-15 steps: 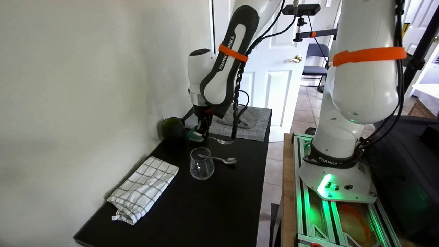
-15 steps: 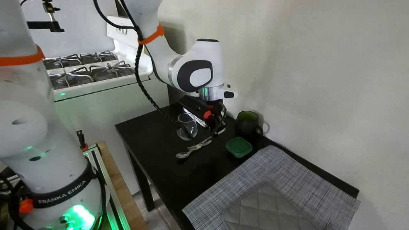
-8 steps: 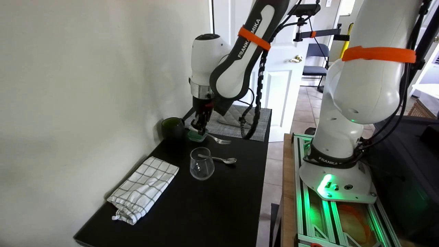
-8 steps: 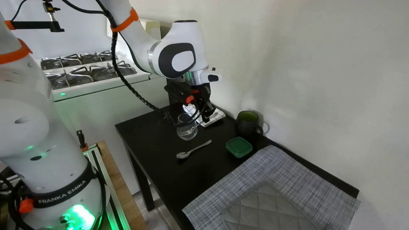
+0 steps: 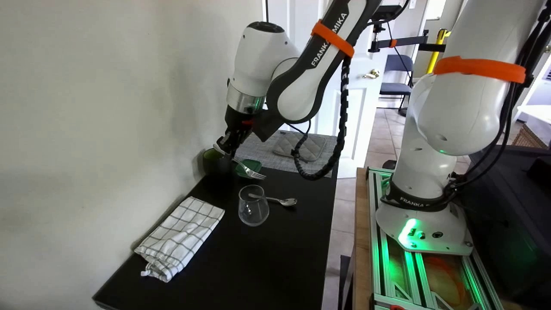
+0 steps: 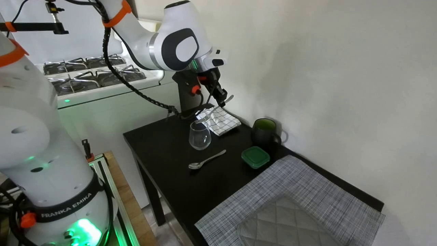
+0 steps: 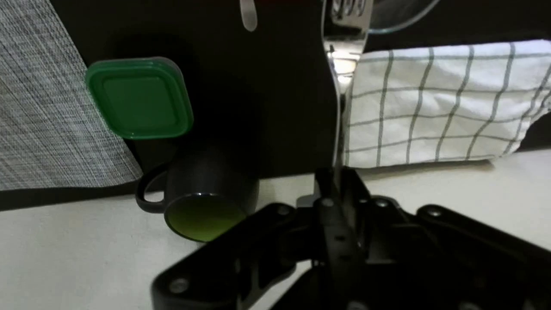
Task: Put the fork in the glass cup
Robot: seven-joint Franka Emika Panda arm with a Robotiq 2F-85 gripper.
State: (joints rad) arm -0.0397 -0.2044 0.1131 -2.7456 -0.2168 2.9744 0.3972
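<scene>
My gripper [image 5: 228,148] is shut on the fork's handle and tilted, held above the table on the wall side. It also shows in an exterior view [image 6: 222,99] and the wrist view [image 7: 338,178]. The silver fork [image 5: 254,173] slants with its tines lower than its handle, also seen in an exterior view [image 6: 210,117] and the wrist view [image 7: 342,82]. The clear glass cup [image 5: 254,212] stands upright on the black table, also in an exterior view [image 6: 200,138]. The tines appear above the glass rim, overlapping it in the wrist view [image 7: 400,17].
A spoon [image 6: 206,160] lies near the glass. A checked towel [image 5: 183,234] lies by the wall. A dark green mug [image 6: 264,133] and a green-lidded container [image 6: 255,157] stand towards the grey placemat [image 6: 232,212], which bears a quilted pad [image 6: 286,225].
My gripper has lifted the fork from near the table, moved towards the wall and the towel side, and tilted. The fork's tines now point down towards the glass. Glass and spoon have not moved.
</scene>
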